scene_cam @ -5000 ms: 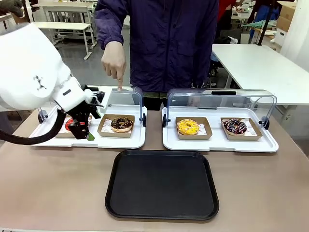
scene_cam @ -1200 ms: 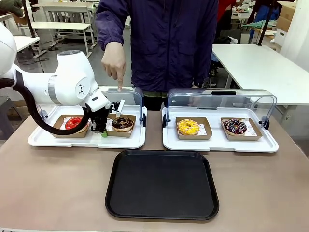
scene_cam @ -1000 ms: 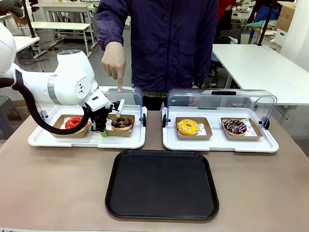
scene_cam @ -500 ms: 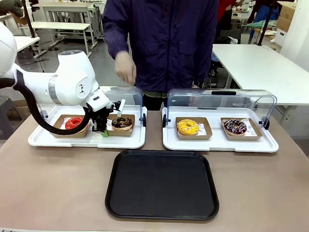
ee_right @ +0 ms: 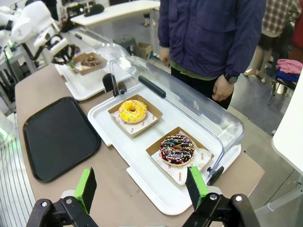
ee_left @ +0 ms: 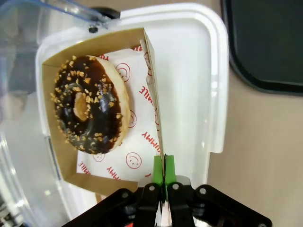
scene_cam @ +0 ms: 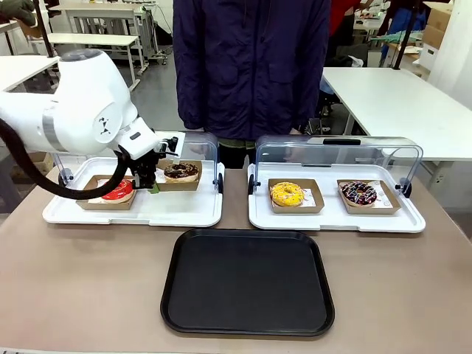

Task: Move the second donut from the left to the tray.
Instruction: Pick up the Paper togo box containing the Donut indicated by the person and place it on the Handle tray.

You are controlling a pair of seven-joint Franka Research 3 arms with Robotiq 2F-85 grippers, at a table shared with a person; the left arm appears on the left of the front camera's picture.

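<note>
A: What is the left gripper (ee_left: 163, 182) doing?

B: Its green pads (ee_left: 157, 166) are pressed together on the thin side wall of the brown cardboard holder (ee_left: 59, 124), pinching the card and the white paper between them. The second donut from the left (ee_left: 90, 111), chocolate-glazed with small pale sprinkles, sits in that holder just ahead of the fingertips and off to one side.

A: Is the holder down on anything?

B: From the front, the holder (scene_cam: 179, 177) looks raised off the white display tray (scene_cam: 133, 212) under the clear lid (scene_cam: 190, 150), hanging from the left gripper (scene_cam: 151, 184). The red-glazed donut (scene_cam: 118, 193) lies just beside the gripper, on its other side.

A: And the tray?

B: The black tray (scene_cam: 247, 282) lies well apart from the gripper, nearer the robot's edge of the table; a corner of it (ee_left: 265, 42) shows past the display tray's rim.

A: The right gripper?

B: The right gripper (ee_right: 141, 188) is spread wide, holding nothing, high above the table. Ahead of it and below sit the yellow donut (ee_right: 132, 111) and the multicoloured-sprinkle donut (ee_right: 177, 149) in the other display tray (ee_right: 144, 163).
</note>
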